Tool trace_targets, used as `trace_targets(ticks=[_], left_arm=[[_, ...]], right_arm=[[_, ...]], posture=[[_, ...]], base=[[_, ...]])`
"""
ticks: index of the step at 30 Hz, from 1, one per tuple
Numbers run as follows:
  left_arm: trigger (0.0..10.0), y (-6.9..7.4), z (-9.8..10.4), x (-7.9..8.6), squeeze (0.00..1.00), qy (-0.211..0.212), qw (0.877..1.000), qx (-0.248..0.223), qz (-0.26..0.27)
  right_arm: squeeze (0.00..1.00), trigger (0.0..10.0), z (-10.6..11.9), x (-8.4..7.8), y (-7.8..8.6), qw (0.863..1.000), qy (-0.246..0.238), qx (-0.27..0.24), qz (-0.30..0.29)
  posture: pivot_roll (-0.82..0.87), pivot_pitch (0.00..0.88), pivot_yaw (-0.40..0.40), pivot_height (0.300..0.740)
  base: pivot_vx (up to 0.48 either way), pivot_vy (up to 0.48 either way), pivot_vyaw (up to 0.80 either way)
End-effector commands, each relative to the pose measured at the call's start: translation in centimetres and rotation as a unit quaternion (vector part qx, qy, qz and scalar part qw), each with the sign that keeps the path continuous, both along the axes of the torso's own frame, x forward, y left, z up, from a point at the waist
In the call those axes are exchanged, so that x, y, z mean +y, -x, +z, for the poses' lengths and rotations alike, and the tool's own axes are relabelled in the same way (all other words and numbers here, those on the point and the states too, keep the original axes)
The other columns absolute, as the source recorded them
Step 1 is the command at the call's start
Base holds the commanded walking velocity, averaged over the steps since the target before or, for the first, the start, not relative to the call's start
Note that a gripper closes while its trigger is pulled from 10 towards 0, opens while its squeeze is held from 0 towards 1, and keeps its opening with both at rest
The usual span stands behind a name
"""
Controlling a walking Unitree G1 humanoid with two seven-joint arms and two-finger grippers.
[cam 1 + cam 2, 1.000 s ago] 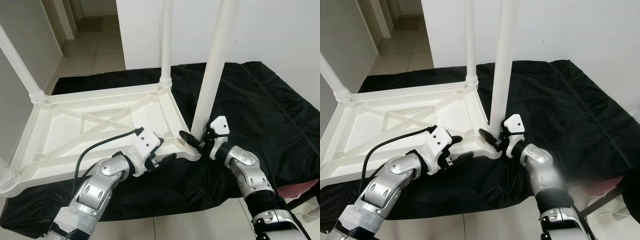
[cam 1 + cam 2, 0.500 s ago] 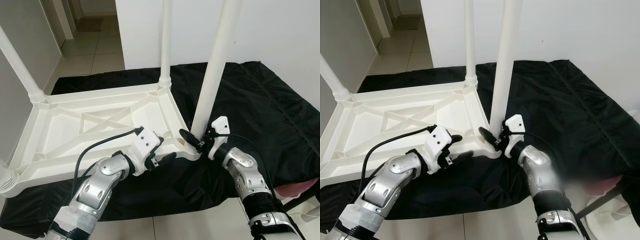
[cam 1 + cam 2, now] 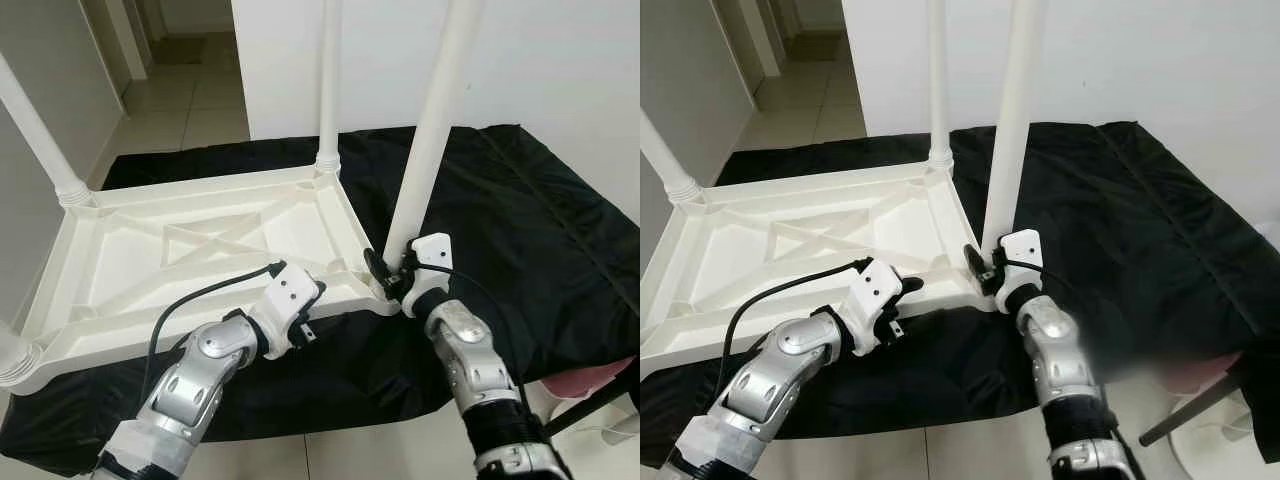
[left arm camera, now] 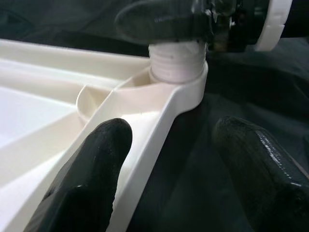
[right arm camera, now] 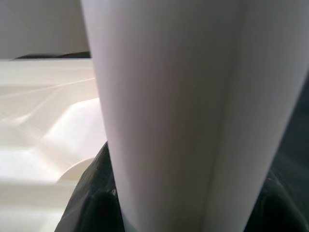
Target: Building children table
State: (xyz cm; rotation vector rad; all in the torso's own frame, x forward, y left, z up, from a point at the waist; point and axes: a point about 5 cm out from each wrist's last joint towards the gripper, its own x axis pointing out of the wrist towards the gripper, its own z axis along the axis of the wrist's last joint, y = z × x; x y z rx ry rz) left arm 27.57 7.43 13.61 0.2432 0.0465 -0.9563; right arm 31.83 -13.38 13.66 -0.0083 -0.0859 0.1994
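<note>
A white plastic children's table (image 3: 200, 250) lies upside down on a black cloth. Its near-right leg (image 3: 430, 150) stands up from the corner socket (image 4: 176, 67). My right gripper (image 3: 385, 275) is shut on the base of this leg, and the leg (image 5: 169, 96) looms very close in the right wrist view. My left gripper (image 3: 305, 320) is open at the table's near rim (image 4: 159, 116), just left of that corner. One of its fingers (image 4: 91, 164) is on the inner side of the rim, the other outside over the cloth.
Two more legs (image 3: 330, 90) (image 3: 40, 140) stand at the far corners, and a leg base (image 3: 12, 360) is at the near left. The black cloth (image 3: 520, 220) spreads to the right. A white wall (image 3: 560, 60) is behind, tiled floor (image 3: 190, 100) at the far left.
My right gripper has moved in closer against the base of the near-right leg. My left gripper has barely moved; its fingers still straddle the table's rim.
</note>
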Motion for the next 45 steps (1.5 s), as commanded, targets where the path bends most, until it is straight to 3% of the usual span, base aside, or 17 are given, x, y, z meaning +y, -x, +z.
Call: trace_targets(ticks=[1, 5, 9, 24, 25, 31, 35, 36, 37, 38, 45], left_arm=[[10.0, 0.3, -0.2, 0.0, 0.00, -0.011, 1.000, 0.002, -0.005], [10.0, 0.4, -0.3, 0.0, 0.00, -0.011, 1.000, 0.004, -0.006], [10.0, 0.5, -0.3, 0.2, 0.00, -0.011, 1.000, 0.005, -0.003], [10.0, 0.5, -0.1, 0.7, 0.00, -0.007, 1.000, 0.005, 0.011], [10.0, 0.5, -0.1, 0.7, 0.00, -0.007, 1.000, 0.006, 0.011], [10.0, 0.4, 0.0, 0.6, 0.00, -0.007, 1.000, 0.005, 0.009], [10.0, 0.4, 0.1, 0.2, 0.00, -0.005, 1.000, 0.004, 0.005], [10.0, 0.4, 0.1, -0.1, 0.00, -0.004, 1.000, 0.004, -0.002], [10.0, 0.4, 0.1, -0.1, 0.00, -0.004, 1.000, 0.004, -0.002], [10.0, 0.5, 0.0, -0.4, 0.00, -0.005, 1.000, 0.003, -0.008], [10.0, 0.1, -0.1, -0.4, 0.00, -0.013, 1.000, -0.003, -0.010]], right_arm=[[0.00, 10.0, -1.4, -1.2, 0.6, 0.996, -0.011, 0.040, -0.076], [0.00, 10.0, -1.6, -0.9, 1.0, 0.993, -0.019, 0.041, -0.111], [0.00, 10.0, -2.3, 1.7, 2.1, 0.992, -0.047, 0.057, -0.106], [0.00, 10.0, -1.6, 1.8, 2.6, 0.988, -0.043, 0.060, -0.136], [1.00, 10.0, -1.4, 1.8, 2.6, 0.988, -0.047, 0.056, -0.134], [1.00, 10.0, -0.5, 1.2, 2.2, 0.989, -0.048, 0.032, -0.135], [1.00, 10.0, -0.1, 1.3, 1.8, 0.995, -0.046, 0.022, -0.084], [0.33, 10.0, 0.0, 1.4, 1.7, 0.998, -0.040, 0.019, -0.052], [0.33, 10.0, 0.0, 1.4, 1.7, 0.998, -0.040, 0.019, -0.052], [0.00, 10.0, 0.0, 1.5, 1.7, 0.999, -0.032, 0.018, -0.013], [0.00, 10.0, -0.1, 1.1, 2.0, 0.997, -0.002, 0.003, 0.077]], posture=[[-0.08, 0.000, 0.018, 0.740], [-0.08, 0.000, 0.015, 0.740], [-0.06, 0.000, 0.009, 0.740], [-0.06, 0.000, 0.006, 0.740], [-0.06, 0.000, 0.008, 0.740], [-0.07, 0.000, 0.015, 0.740], [-0.07, 0.000, 0.015, 0.740], [-0.08, 0.000, 0.039, 0.740], [-0.08, 0.000, 0.039, 0.740], [-0.08, 0.000, 0.039, 0.740], [-0.09, 0.000, 0.031, 0.740]], base=[[0.000, 0.000, 0.00], [0.000, 0.000, 0.00], [0.000, 0.000, 0.00], [0.000, 0.000, 0.00], [0.000, 0.000, 0.00], [0.000, 0.000, 0.00], [0.000, 0.000, 0.00], [0.000, 0.000, 0.00], [0.000, 0.000, 0.00], [0.000, 0.000, 0.00], [0.000, 0.000, 0.00]])
